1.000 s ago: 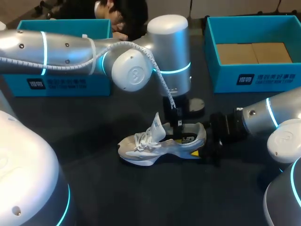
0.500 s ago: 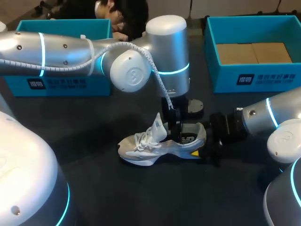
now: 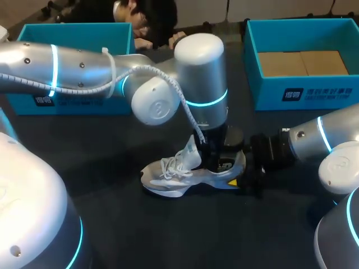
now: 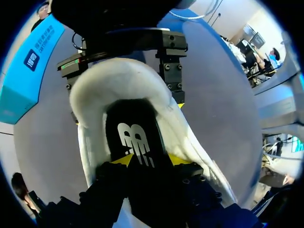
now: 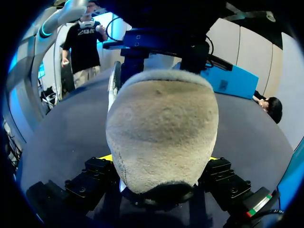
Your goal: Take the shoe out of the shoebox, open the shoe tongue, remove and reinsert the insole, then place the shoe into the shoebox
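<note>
A white and grey shoe [image 3: 188, 172] lies on the dark table, toe to the left, its tongue [image 3: 192, 152] standing up. My left gripper [image 3: 216, 159] reaches down into the shoe's opening. In the left wrist view it [image 4: 149, 161] is open, its yellow tips apart on the black insole [image 4: 135, 137]. My right gripper [image 3: 247, 171] comes in from the right and is shut on the shoe's heel [image 5: 161, 133], one finger at each side. Its fingers [image 4: 171, 66] show flanking the heel in the left wrist view.
A teal shoebox [image 3: 314, 92] with brown card inside stands at the back right. A second teal box [image 3: 84, 103] stands at the back left, behind my left arm. Dark table surface lies in front of the shoe.
My left gripper has opened and sunk deeper into the shoe, the arm coming lower over the tongue. The right gripper and the shoe have kept still.
</note>
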You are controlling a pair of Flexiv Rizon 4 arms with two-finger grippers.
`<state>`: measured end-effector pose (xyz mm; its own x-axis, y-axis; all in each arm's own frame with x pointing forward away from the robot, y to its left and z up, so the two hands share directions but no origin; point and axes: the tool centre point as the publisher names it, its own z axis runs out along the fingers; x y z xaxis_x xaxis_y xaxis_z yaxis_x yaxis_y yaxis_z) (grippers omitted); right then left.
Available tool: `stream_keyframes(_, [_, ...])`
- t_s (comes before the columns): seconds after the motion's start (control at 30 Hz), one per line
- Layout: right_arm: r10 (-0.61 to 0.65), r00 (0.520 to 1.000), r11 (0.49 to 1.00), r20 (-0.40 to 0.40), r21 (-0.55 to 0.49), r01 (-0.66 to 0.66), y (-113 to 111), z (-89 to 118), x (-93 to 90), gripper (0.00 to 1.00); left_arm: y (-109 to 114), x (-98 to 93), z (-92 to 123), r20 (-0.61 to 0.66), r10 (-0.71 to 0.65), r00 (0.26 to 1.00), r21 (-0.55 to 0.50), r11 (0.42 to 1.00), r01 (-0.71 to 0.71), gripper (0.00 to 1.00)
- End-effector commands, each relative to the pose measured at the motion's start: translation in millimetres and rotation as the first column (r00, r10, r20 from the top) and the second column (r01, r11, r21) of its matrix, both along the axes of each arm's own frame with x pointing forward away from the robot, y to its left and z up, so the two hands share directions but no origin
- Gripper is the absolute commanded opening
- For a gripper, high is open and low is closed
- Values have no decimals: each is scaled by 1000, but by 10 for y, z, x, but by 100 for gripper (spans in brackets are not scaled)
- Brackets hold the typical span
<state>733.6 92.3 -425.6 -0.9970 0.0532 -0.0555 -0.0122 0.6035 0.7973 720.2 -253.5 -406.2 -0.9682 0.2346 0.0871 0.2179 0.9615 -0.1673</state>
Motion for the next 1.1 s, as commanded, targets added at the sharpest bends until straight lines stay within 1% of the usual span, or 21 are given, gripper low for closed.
stream_keyframes(0.03, [-2, 1000, 1000, 2, -3, 2, 14, 1, -20, 0, 20, 27, -154, 35, 2, 999, 10, 1000, -3, 42])
stream_keyframes(0.1, [-2, 1000, 1000, 2, -3, 2, 14, 1, -20, 0, 11, 65, -199, 76, -7, 997, 16, 1000, 6, 40])
stream_keyframes(0.17, [-2, 1000, 1000, 2, -3, 2, 14, 1, -20, 0, 5, 91, -221, 86, -22, 996, 12, 1000, 21, 31])
stream_keyframes(0.23, [-2, 1000, 1000, 2, -3, 2, 14, 1, -20, 0, 1, 112, -242, 90, -31, 995, 16, 999, 29, 7])
stream_keyframes(0.27, [-2, 1000, 1000, 2, -3, 2, 14, 1, -20, 0, 2, 121, -248, 93, -33, 995, 15, 999, 32, 2])
stream_keyframes(0.3, [-2, 1000, 1000, 2, -3, 2, 14, 1, -20, 0, 5, 127, -251, 95, -35, 995, 16, 999, 34, 0])
stream_keyframes(0.47, [-2, 1000, 1000, 2, -3, 2, 14, 1, -20, 0, 61, 158, -166, 77, -31, 997, 1, 1000, 31, 0])
stream_keyframes(0.6, [-2, 1000, 1000, 2, -3, 2, 14, 1, -20, 0, 86, 181, 67, 77, -29, 997, -12, 999, 30, 0])
stream_keyframes(0.63, [-2, 1000, 1000, 2, -3, 2, 14, 1, -20, 0, 87, 182, 86, 76, -32, 997, -14, 999, 33, 0])
stream_keyframes(0.67, [-2, 1000, 1000, 2, -3, 2, 14, 1, -20, 0, 92, 187, 176, 80, -34, 996, -21, 999, 36, 0])
stream_keyframes(0.7, [-2, 1000, 1000, 2, -3, 2, 14, 1, -20, 0, 92, 187, 176, 80, -34, 996, -21, 999, 36, 0])
stream_keyframes(0.73, [-2, 1000, 1000, 2, -3, 2, 14, 1, -20, 0, 95, 190, 239, 79, -34, 996, -22, 999, 36, 0])
stream_keyframes(0.8, [-2, 1000, 1000, 2, -3, 2, 14, 1, -20, 0, 107, 191, 354, 57, -35, 998, -13, 999, 36, 0])
stream_keyframes(0.9, [-2, 1000, 1000, 2, -3, 2, 14, 1, -20, 0, 118, 184, 448, 21, -48, 999, 22, 999, 48, 0])
stream_keyframes(1.1, [-2, 1000, 1000, 2, -3, 2, 14, 1, -20, 0, 159, 166, 583, -2, -60, 998, 15, 998, 60, 0])
